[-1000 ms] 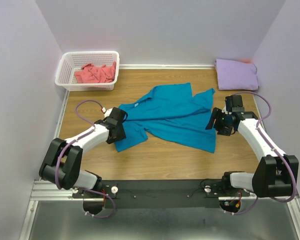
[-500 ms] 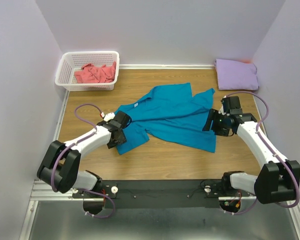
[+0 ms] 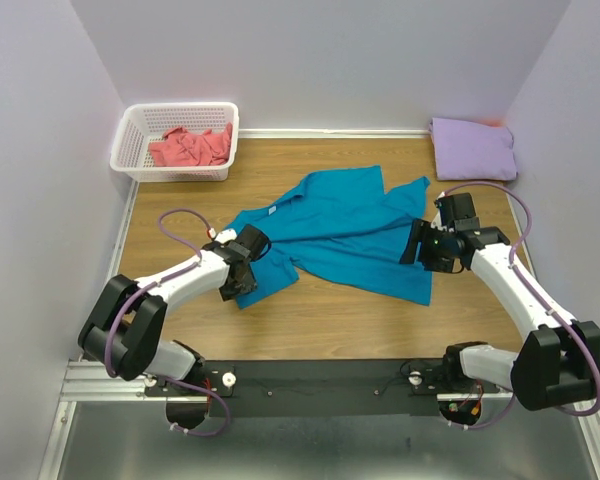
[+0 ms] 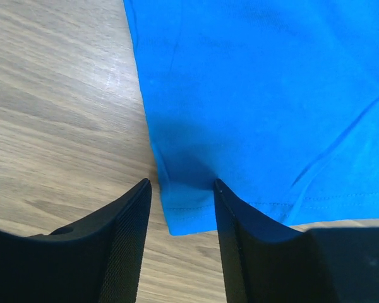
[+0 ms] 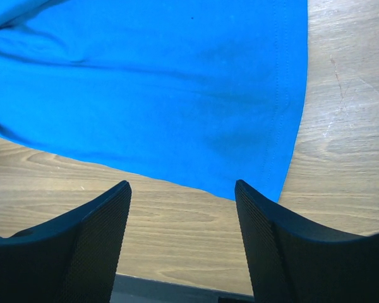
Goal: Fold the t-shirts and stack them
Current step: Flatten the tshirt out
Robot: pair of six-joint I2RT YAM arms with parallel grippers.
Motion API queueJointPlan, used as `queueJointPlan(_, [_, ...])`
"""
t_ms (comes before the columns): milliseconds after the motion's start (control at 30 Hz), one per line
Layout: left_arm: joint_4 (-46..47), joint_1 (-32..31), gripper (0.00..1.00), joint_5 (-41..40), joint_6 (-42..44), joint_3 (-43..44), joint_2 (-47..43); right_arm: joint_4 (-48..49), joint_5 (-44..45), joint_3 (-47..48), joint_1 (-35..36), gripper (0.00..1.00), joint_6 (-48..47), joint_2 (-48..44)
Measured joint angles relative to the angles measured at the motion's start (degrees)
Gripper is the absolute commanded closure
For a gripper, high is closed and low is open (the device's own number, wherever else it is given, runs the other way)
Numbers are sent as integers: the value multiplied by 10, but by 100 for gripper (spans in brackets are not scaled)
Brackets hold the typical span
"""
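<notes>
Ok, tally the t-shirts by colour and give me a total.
Teal-blue t-shirt: 1, spread out on the table
Pale lavender t-shirt: 1, folded in the far right corner
Coral-pink t-shirt: 1, crumpled in the white basket
Total: 3

teal-blue t-shirt (image 4: 271, 95) cut off in both wrist views

teal-blue t-shirt (image 3: 345, 230) | lavender t-shirt (image 3: 472, 148) | coral-pink t-shirt (image 3: 190, 146) | white lattice basket (image 3: 130, 140) | wood-grain bench (image 3: 320, 310)
</notes>
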Motion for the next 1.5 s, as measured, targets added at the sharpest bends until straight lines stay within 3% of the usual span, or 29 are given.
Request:
queueJointPlan(67, [4, 0, 54, 1, -1, 0, 1, 0, 0, 0, 2, 25, 0, -2])
queueJointPlan(367, [45, -12, 100, 10, -10, -6, 5, 0, 0, 0, 6, 25, -1, -7])
queueJointPlan(700, [11, -17, 100, 7, -17, 7, -9, 0, 1, -9, 10, 25, 1, -7])
queueJointPlan(967, [-36, -17, 100, -26, 14, 112, -65, -2, 24, -40, 12, 33, 13, -7])
queueJointPlan(1500, [-32, 11, 100, -2, 130, 84, -188, -8, 148, -64, 12, 33, 133, 61])
